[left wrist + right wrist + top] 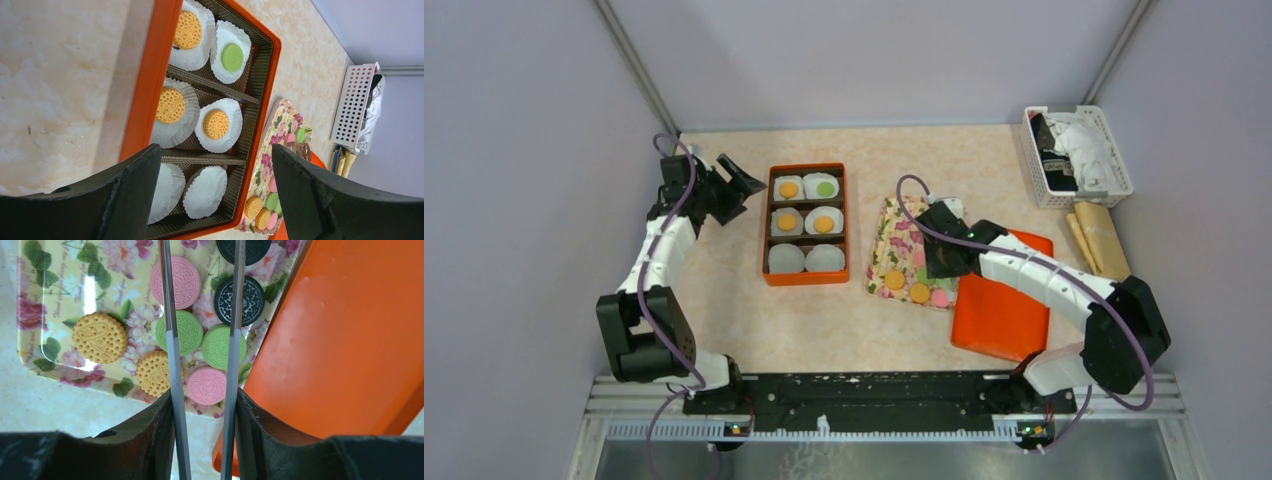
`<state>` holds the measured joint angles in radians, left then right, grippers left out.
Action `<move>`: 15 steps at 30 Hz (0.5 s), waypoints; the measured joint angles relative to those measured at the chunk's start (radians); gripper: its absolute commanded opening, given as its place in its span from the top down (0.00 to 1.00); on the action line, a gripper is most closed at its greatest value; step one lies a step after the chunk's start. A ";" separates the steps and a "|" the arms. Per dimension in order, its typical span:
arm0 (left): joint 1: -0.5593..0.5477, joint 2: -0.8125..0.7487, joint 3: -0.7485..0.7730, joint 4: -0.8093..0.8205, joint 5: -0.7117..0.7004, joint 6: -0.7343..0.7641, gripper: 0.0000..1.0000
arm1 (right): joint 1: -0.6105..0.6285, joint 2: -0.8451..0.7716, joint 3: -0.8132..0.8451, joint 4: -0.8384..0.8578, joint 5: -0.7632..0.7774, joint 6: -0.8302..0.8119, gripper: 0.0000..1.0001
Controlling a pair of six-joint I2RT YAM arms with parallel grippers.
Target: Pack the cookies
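Right side, near: orange lid (996, 318) lies flat on the table (724, 300), its left edge touching or just over the right edge of the floral tray (886, 250).

Right pincer (203, 397) hangs over the near half of the tray, pointing down. Dark jaws stand partly apart, and a thin grey blade (171, 340) runs along the inner face of each. The blades are a held tool, gripped between the jaws. No cookie is visibly lifted.

Loose cookies on the tray, wrist view:
- two orange (100, 337) by the near edge, with one pink (206, 386) beside them
- two green (223, 346) side by side, under the blades
- a second pink (176, 282) and two black (239, 300) farther back

Centre: orange box (769, 225), just left of the tray, with six white paper cups (786, 259) in three rows of two.
- near row: both cups empty
- middle row: an orange cookie (787, 221) in each cup
- far row: orange on the left, green cookie (825, 187) on the right

Left pincer (215, 150): released, jaws wide apart, nothing between them. It hovers just left of the box, at its far end.

Far right corner: white perforated basket (1114, 150) with dark and white contents. Tan packets (1099, 240) lie just near of it.
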<state>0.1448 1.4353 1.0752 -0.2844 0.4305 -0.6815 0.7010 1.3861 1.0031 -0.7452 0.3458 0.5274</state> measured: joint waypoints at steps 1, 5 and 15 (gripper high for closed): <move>0.000 0.000 0.000 0.000 0.000 0.000 0.13 | -0.004 0.006 0.000 0.001 0.000 -0.001 0.59; 0.000 0.000 0.000 0.001 0.000 0.000 0.13 | -0.032 0.020 0.000 0.004 -0.004 -0.004 0.59; 0.000 0.000 0.000 0.002 0.000 0.000 0.13 | -0.055 0.071 0.014 0.046 -0.033 -0.026 0.72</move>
<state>0.1448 1.4357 1.0752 -0.2829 0.4301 -0.6811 0.6464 1.4574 1.0176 -0.6991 0.3126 0.5018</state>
